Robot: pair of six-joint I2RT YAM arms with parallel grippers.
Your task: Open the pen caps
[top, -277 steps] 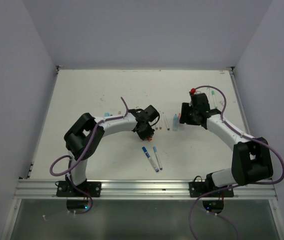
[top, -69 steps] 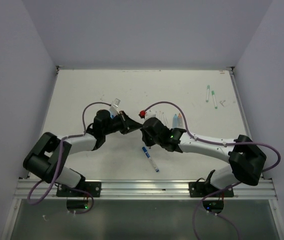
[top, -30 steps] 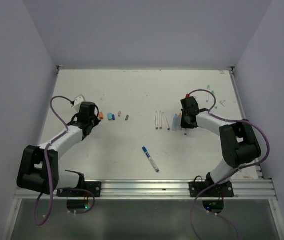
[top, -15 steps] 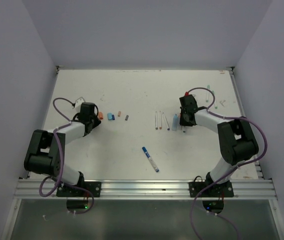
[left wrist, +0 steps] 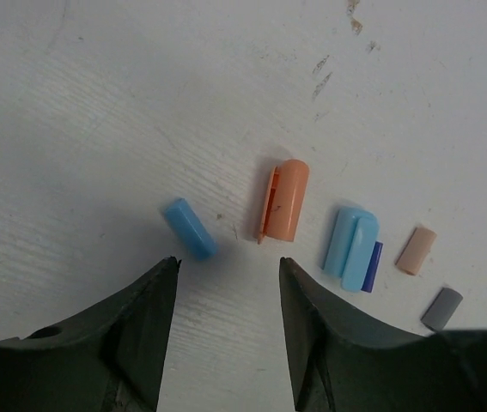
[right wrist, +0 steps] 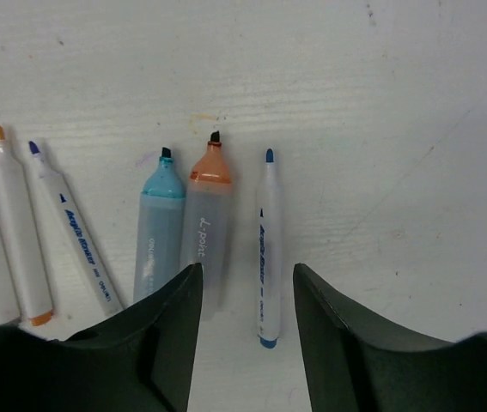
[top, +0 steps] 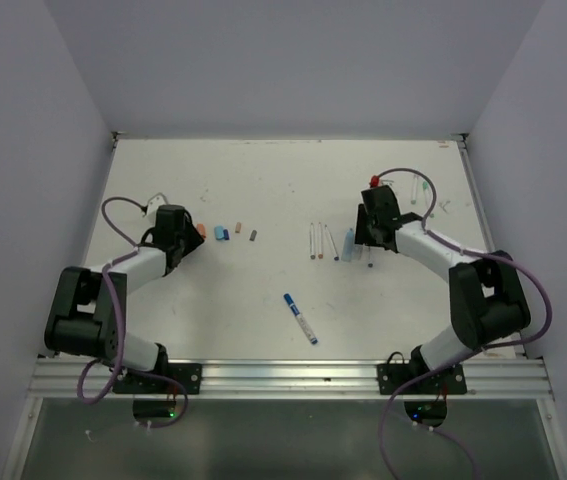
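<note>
So, both arms are stretched out low over the white table [top: 263, 180], and neither one is gripping anything. The left gripper [left wrist: 226, 266] is spread wide. In its wrist view the loose caps sit just above the fingertips. A blue cap [left wrist: 189, 228] is closest, just beside the tip of the finger on the left of the frame. An orange cap [left wrist: 284, 200] lies above the gap. Further right there's a light blue cap [left wrist: 350, 242] with a dark blue cap [left wrist: 373, 266] touching its side, then a tan cap [left wrist: 416, 251], and a grey cap [left wrist: 441, 308] toward the lower right.

The right gripper [right wrist: 245, 275] is open too, hanging over the uncapped pens. A thin blue-tipped pen [right wrist: 266, 249] lies lengthwise in the gap between its fingers. An orange highlighter [right wrist: 206, 221] and a light blue highlighter [right wrist: 157, 225] lie side by side, their lower ends running under the finger on the left of the frame. A purple-tipped pen [right wrist: 71, 230] and a couple more slim ones sit further left.

From above, one capped pen [top: 300, 318] with a blue end lies alone in the lower middle of the table, well apart from both grippers.
</note>
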